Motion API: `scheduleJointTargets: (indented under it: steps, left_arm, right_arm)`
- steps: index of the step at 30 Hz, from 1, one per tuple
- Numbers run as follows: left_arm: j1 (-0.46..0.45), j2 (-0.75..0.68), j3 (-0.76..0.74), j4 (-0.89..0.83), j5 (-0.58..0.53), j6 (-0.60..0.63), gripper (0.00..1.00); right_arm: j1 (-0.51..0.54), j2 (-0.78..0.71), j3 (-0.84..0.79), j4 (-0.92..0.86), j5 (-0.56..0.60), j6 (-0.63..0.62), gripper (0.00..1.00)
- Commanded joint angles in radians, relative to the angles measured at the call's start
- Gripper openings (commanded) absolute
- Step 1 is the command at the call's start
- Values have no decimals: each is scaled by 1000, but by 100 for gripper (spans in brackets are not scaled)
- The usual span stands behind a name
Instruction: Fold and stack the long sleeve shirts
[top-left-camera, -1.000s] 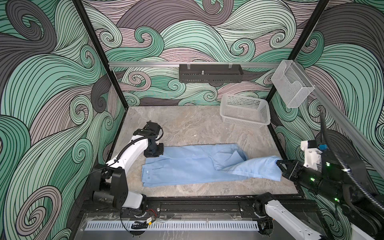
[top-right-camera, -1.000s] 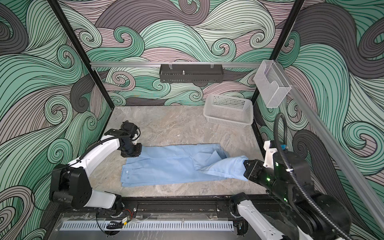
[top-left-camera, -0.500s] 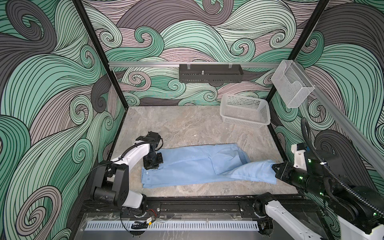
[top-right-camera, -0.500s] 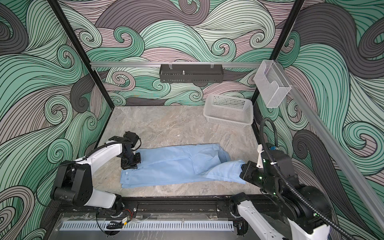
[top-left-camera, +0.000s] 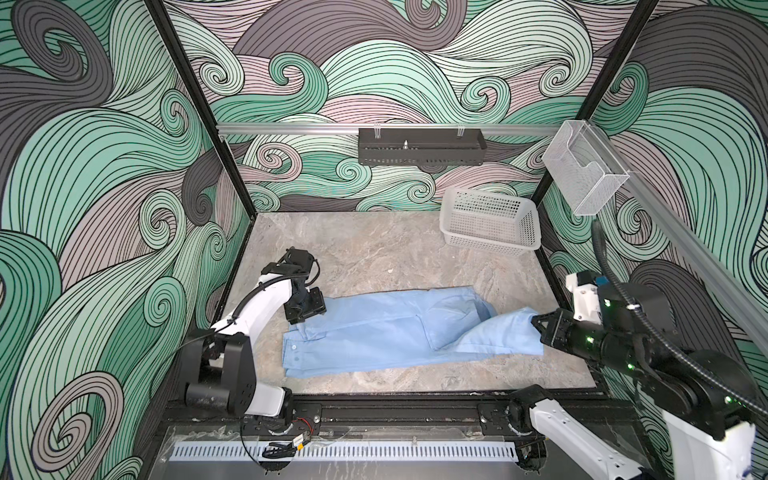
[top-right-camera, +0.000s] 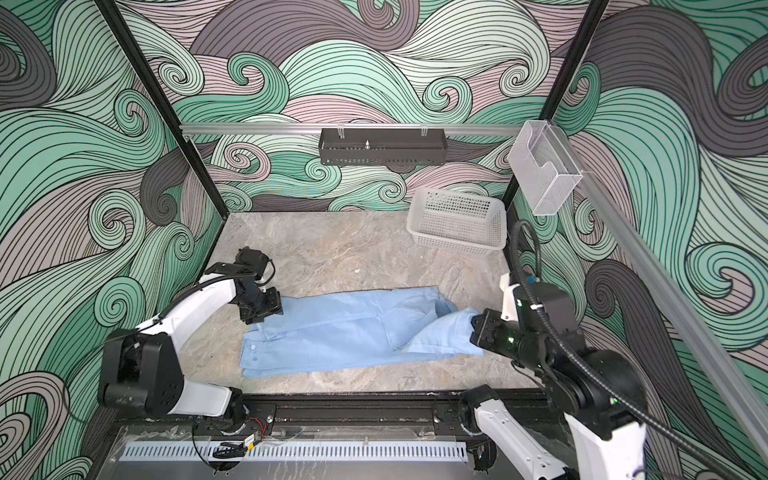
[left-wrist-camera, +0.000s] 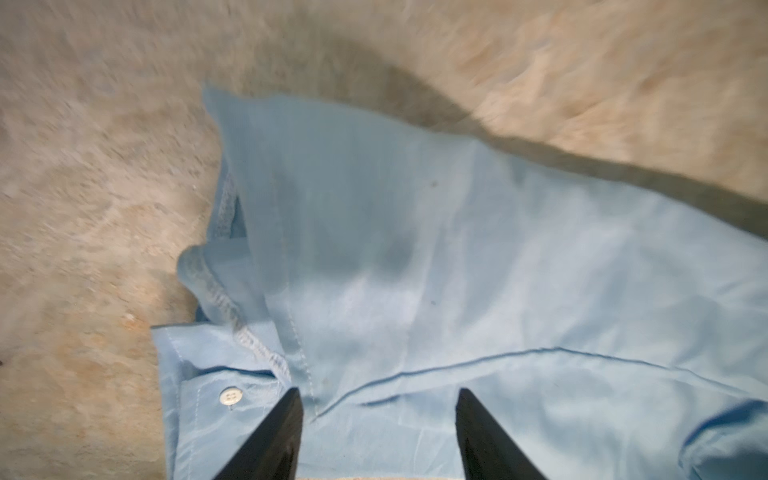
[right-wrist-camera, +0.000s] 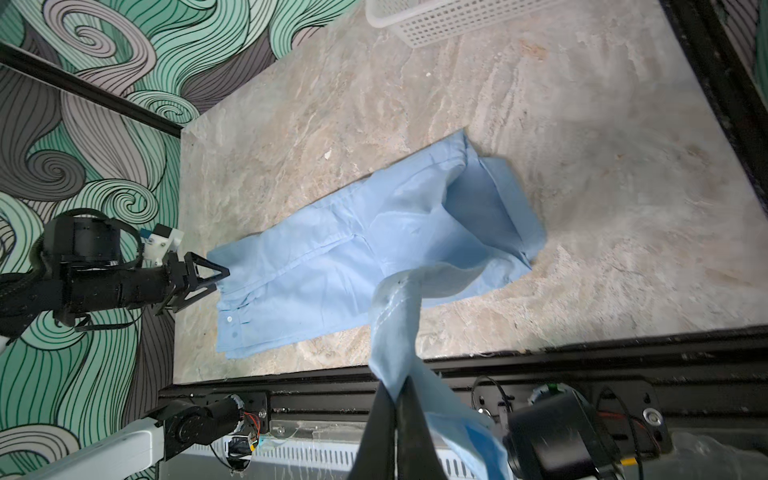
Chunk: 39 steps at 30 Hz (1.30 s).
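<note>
Nearest the camera, just beyond the black front rail, the light blue thin-fabric button-up shirt lay as a long band across the near half of the grey marble-patterned table, already narrowed lengthwise. At its right end the right gripper was closed tight on a strip of the cloth, and that end was lifted off the table, so a loose lobe of fabric hung between the jaws and the flat part. Whether the pinched piece was a sleeve or the shoulder could not be told.

At the opposite end the left gripper hovered low over the hem corner with its jaws apart and nothing between them, a small pale button just beside one finger. The cloth there lay slack and slightly rumpled.

Well apart, in the far right corner, sat the white perforated plastic basket, holding nothing visible.

The fold of the loose piece over the body seemed to be in hand. The next move would likely call for the right arm to carry that piece over the body, lay it flat and only then let go, while the left arm kept clear or pinned the hem, since such thin fabric could slide
</note>
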Motion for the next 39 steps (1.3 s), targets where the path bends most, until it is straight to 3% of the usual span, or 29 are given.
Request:
scheduleJointTargets:
  steps: [1, 7, 15, 22, 28, 35, 39]
  left_arm:
    - [-8, -144, 51, -24, 38, 56, 66]
    - [-4, -305, -17, 80, -11, 54, 66]
    - [-2, -359, -23, 138, 37, 25, 66]
    - [-3, -491, -31, 132, -42, 19, 68]
    - [-1, -568, -37, 102, -130, -6, 69]
    - [-1, -584, -38, 86, -161, -3, 70]
    - [-1, -562, -56, 94, -132, -6, 71]
  right_arm:
    - [5, 76, -28, 180, -93, -62, 0]
    - [39, 260, 14, 343, -160, -150, 0]
    - [306, 615, 208, 423, -135, -281, 0]
    - [471, 933, 373, 449, -182, -352, 0]
    - [544, 1184, 521, 452, -247, -365, 0]
    - [588, 1376, 666, 455, -322, -355, 1]
    - [586, 1448, 703, 455, -321, -350, 12]
